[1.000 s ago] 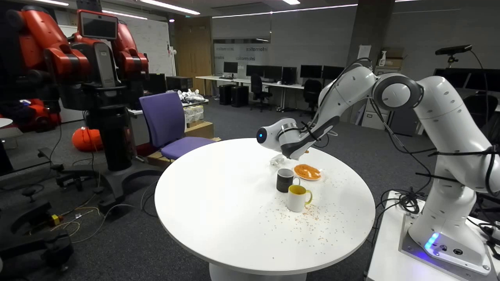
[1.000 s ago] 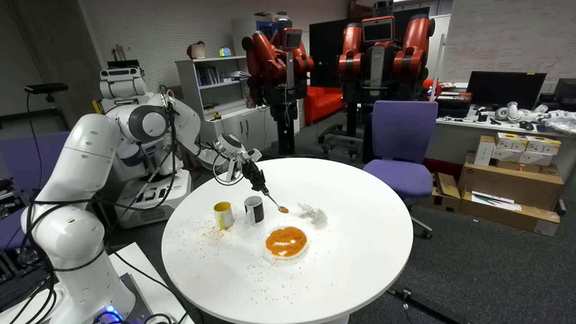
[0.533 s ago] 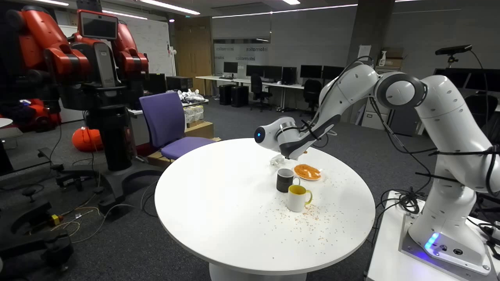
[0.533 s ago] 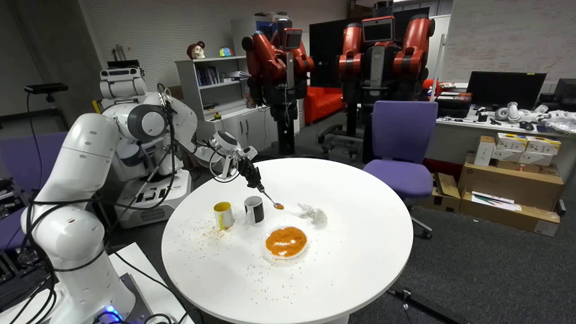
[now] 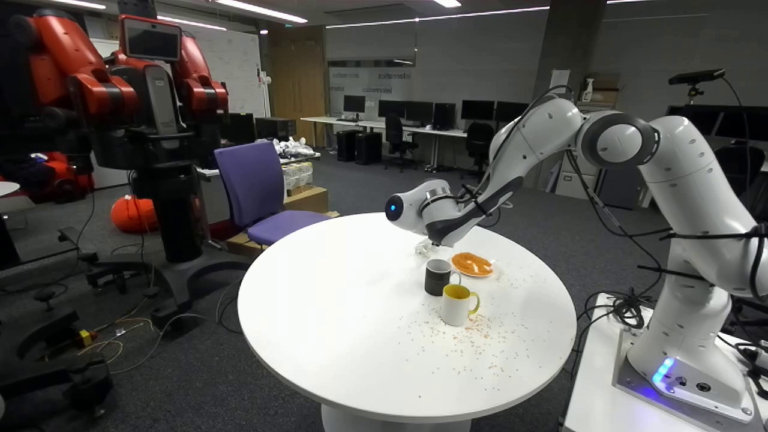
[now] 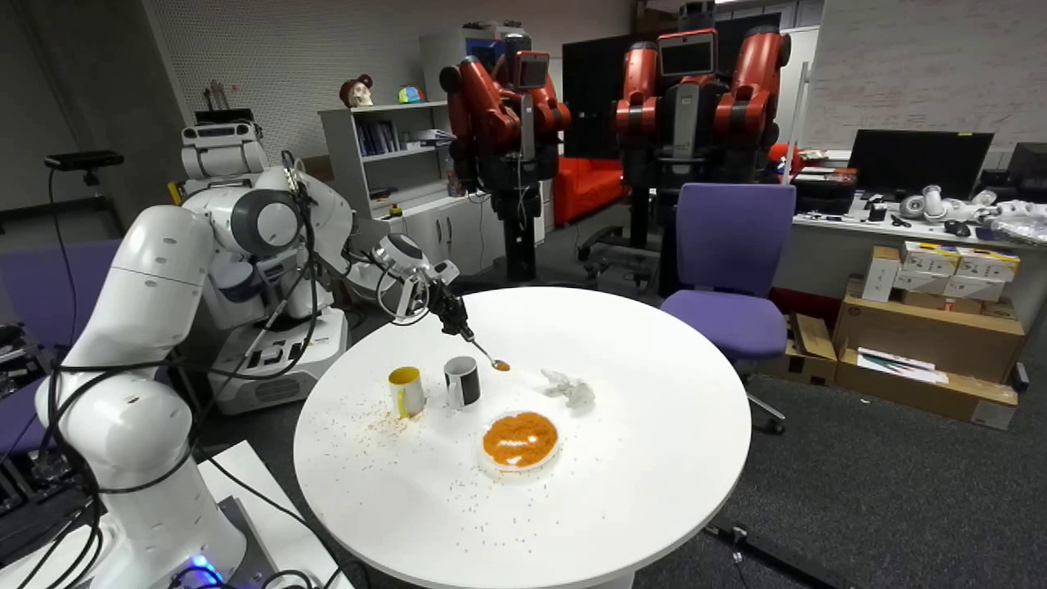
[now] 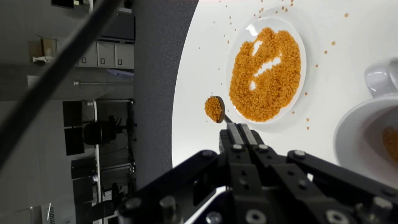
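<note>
My gripper (image 6: 466, 334) is shut on the handle of a metal spoon (image 7: 221, 109), whose bowl carries a heap of orange grains (image 7: 213, 108). In the wrist view the spoon's bowl pokes out just past the fingertips, left of a white plate (image 7: 303, 59) spread with the same grains. The spoon is above the table, between a black and white mug (image 6: 466, 381) and some crumpled clear plastic (image 6: 571, 391). A mug (image 7: 345, 132) with orange grains inside fills the wrist view's lower right. Behind the arm's wrist, the gripper is hidden in an exterior view.
A white mug with a yellow inside (image 5: 456, 306) stands beside the black and white mug (image 5: 437, 279). Loose grains are scattered around both mugs and the plate. The round white table (image 5: 336, 336) has a purple chair (image 6: 728, 319) near its edge.
My gripper has drifted with the loaded spoon, up and to the left in an exterior view, farther from the plate. The heap stays on the spoon; mugs, plate and plastic have not moved.
</note>
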Motion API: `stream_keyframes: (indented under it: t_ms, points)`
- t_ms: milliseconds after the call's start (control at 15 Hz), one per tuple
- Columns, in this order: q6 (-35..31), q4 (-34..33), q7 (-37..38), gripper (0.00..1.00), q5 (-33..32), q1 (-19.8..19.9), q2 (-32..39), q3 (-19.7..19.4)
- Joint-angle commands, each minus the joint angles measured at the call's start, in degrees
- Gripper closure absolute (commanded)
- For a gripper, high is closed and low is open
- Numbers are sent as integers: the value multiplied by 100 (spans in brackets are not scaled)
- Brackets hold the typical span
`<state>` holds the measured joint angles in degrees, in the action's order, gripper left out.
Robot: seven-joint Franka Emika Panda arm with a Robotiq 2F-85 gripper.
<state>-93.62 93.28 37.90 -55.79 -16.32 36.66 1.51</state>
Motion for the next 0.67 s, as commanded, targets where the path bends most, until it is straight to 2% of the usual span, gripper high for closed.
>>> stream_keyframes:
  t_ms: [0, 600]
  points:
    - [381, -331, -366, 100, -209, -164, 75, 45]
    - [409, -576, -848, 100, -390, -480, 178, 230]
